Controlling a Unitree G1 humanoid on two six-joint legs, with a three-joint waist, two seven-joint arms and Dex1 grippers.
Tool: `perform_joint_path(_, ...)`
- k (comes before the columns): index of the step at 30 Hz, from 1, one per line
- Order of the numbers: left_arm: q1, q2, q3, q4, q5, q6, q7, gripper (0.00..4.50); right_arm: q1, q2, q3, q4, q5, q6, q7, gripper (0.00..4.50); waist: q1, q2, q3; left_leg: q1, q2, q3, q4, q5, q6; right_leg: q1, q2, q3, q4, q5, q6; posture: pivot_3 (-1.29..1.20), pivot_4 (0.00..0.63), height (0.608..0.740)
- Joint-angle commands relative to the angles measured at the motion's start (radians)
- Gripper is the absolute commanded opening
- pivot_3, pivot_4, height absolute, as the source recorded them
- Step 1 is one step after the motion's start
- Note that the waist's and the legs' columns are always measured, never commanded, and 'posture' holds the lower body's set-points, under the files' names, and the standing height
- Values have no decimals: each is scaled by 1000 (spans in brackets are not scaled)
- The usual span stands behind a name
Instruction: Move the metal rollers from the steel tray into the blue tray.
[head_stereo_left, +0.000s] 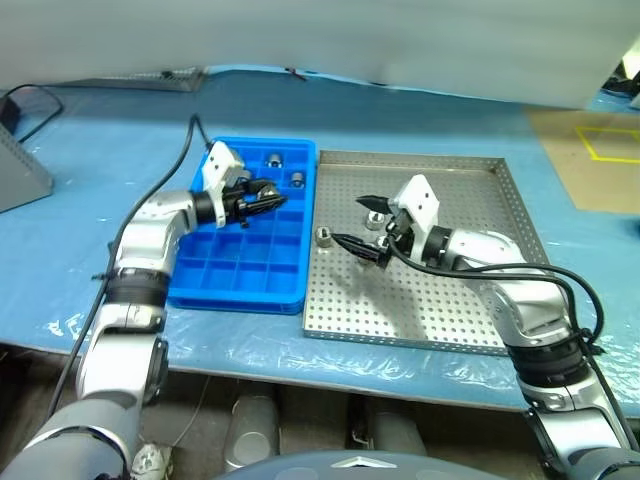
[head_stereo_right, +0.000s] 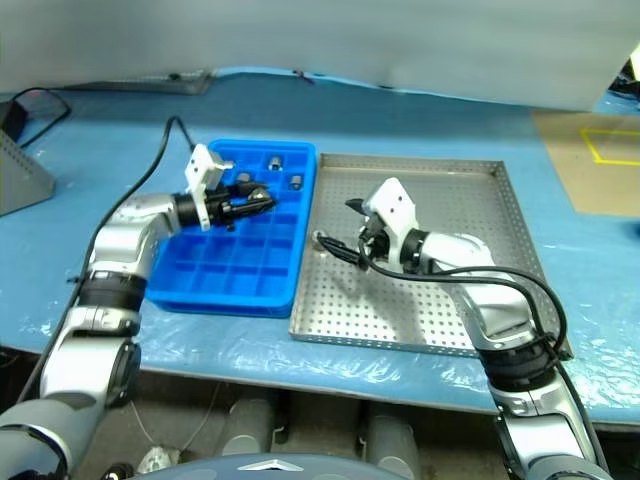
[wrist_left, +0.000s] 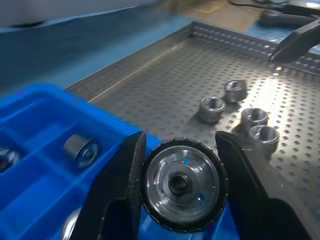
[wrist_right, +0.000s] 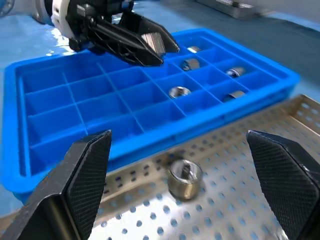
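Over the blue tray (head_stereo_left: 240, 270) the left gripper (head_stereo_left: 268, 194) hangs with its jaws closed on one metal roller (wrist_left: 183, 183), gripped across its round side so that the bored end face looks back along the fingers. It holds above the compartments near the tray's far right corner, where several rollers (wrist_right: 180, 92) already lie in separate cells; the cells toward the near edge are vacant. The left forearm reaches in from the tray's outer side, roughly level and pointing toward the steel tray (head_stereo_left: 470, 180). Judgement: the coming move turns on which cell lies directly beneath the held roller, and the frames do not settle whether that cell is free. The right gripper (head_stereo_left: 362, 222) stands over the steel tray with its jaws spread wide and nothing between them. One roller (wrist_right: 185, 176) stands upright on the perforated floor just beside the rim nearest the blue tray, ahead of and between the open fingers, so the right arm is plainly the nearer to it. A further cluster of rollers (wrist_left: 235, 107) rests on the steel tray close by that gripper.
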Motion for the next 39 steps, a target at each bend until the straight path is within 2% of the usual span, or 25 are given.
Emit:
perform_joint_path(1,118,28,89,-200,-66,79,103,1876,-52,14,25,38,-18,-63,56,4500,19,0,0,-1,0,0,1,0,0,0,0,0,0,0,0,401,150,740)
perform_joint_path(7,259,17,148,-345,-114,137,246,1876,-93,42,44,93,-29,-89,102,4500,84,-1,0,-2,0,-1,3,0,-1,0,0,0,1,0,0,470,150,740)
perform_joint_path(13,262,-22,105,-335,-109,123,319,1876,-102,56,50,109,-44,-94,125,4500,130,-1,0,2,0,-2,3,1,-3,3,0,1,2,0,1,469,150,740)
perform_joint_path(25,253,-22,49,-251,-88,79,353,1876,-49,48,34,88,-70,-92,101,4500,133,-1,0,2,0,-2,2,2,-4,2,1,2,3,0,1,418,150,740)
perform_joint_path(31,185,-10,37,-156,-74,22,361,3852,-29,44,17,83,-85,-95,74,4500,131,-1,0,3,0,-2,2,2,-5,2,1,2,4,0,2,391,150,740)
perform_joint_path(39,62,-10,20,-73,-95,-3,302,3852,12,34,-10,46,-96,-90,36,4500,125,-1,0,4,0,-2,2,4,-8,1,1,3,7,0,2,316,150,740)
